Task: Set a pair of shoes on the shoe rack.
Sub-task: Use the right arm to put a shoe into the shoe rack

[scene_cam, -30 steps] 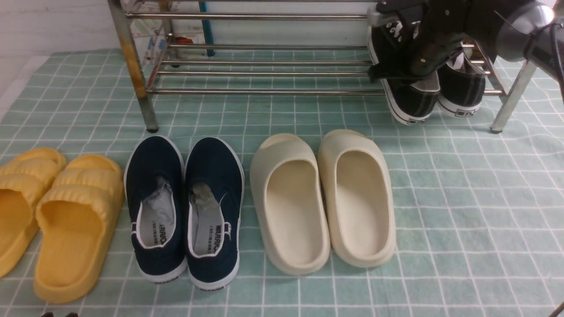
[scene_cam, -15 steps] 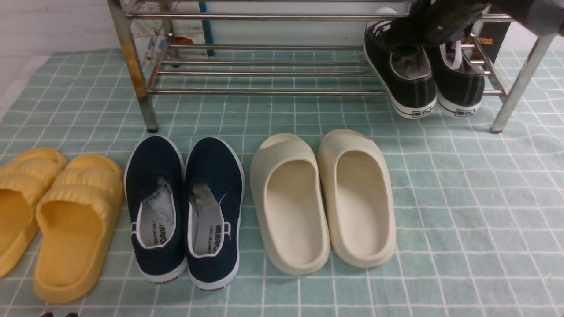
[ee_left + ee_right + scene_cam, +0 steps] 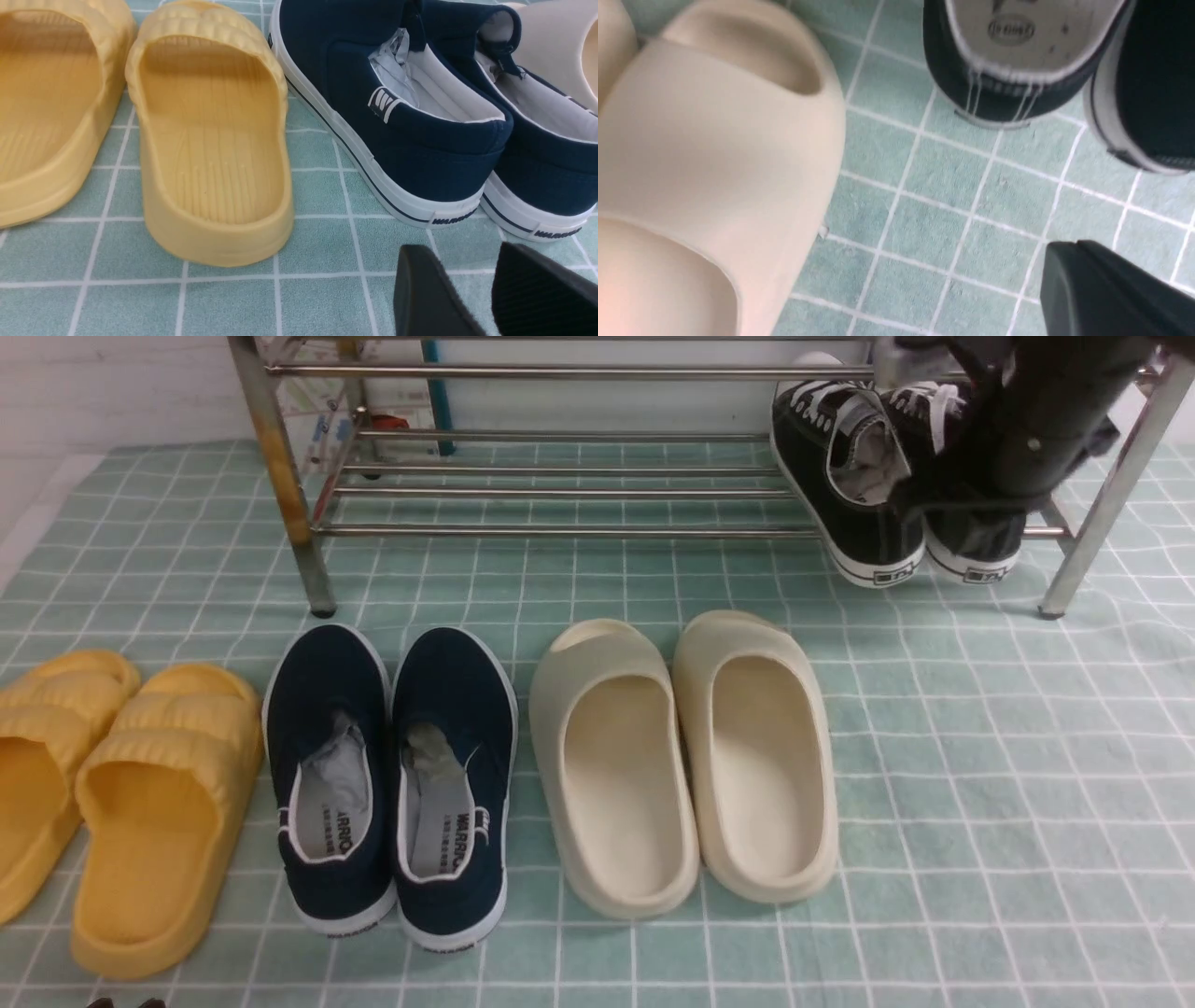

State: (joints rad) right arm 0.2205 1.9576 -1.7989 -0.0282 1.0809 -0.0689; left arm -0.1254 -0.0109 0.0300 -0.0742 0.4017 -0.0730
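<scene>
front: the two black canvas sneakers with white laces (image 3: 864,476) sit on the silver metal-tube shoe rack (image 3: 560,530), likely light and floppy, best grabbed at the heel rim; left wrist: left claw (image 3: 462,254) apart, empty; right wrist: right claw (image 3: 1069,261) together, empty.

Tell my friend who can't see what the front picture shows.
Two black sneakers sit low on the rack, far right, partly behind the right arm. In front, on green checked cloth, lie yellow slides, navy slip-ons and cream slides.
</scene>
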